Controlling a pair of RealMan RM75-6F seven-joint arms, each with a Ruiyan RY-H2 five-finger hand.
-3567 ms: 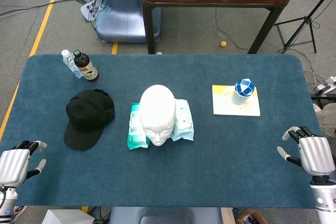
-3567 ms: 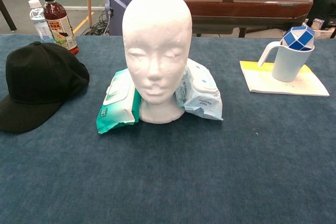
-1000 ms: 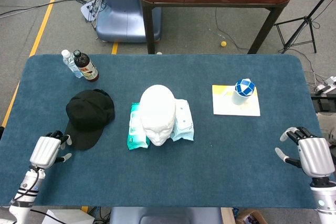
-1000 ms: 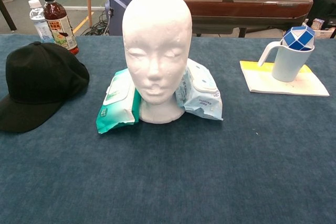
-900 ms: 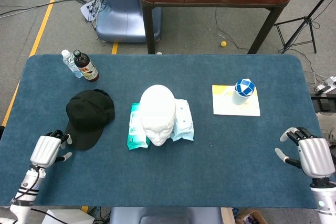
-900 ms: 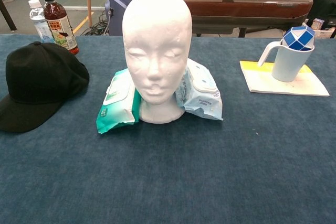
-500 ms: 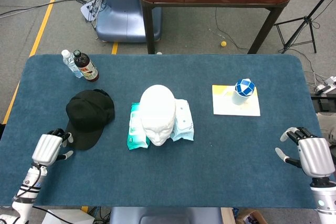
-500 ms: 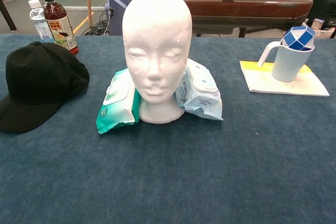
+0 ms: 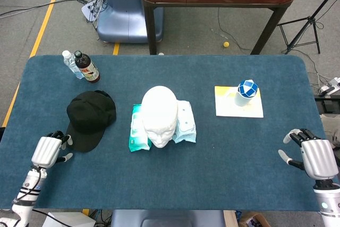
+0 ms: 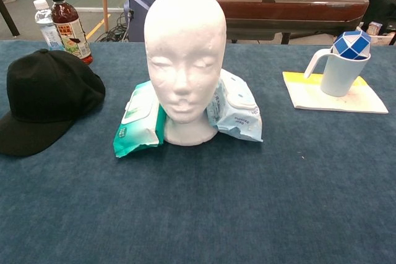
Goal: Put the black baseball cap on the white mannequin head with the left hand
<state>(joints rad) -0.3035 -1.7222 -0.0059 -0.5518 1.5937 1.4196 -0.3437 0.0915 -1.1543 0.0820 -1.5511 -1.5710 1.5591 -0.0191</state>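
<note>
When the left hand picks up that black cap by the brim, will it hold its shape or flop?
The black cap looks like soft cloth, so its crown will probably sag once lifted. The brim lies flat and looks stiffer, likely a firmer hold for the left hand. It is probably light, and may slide on the table if nudged.

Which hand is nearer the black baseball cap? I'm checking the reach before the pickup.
Left. The left hand sits just beside the brim of the black baseball cap, not touching it. The right hand is far across the table.
</note>
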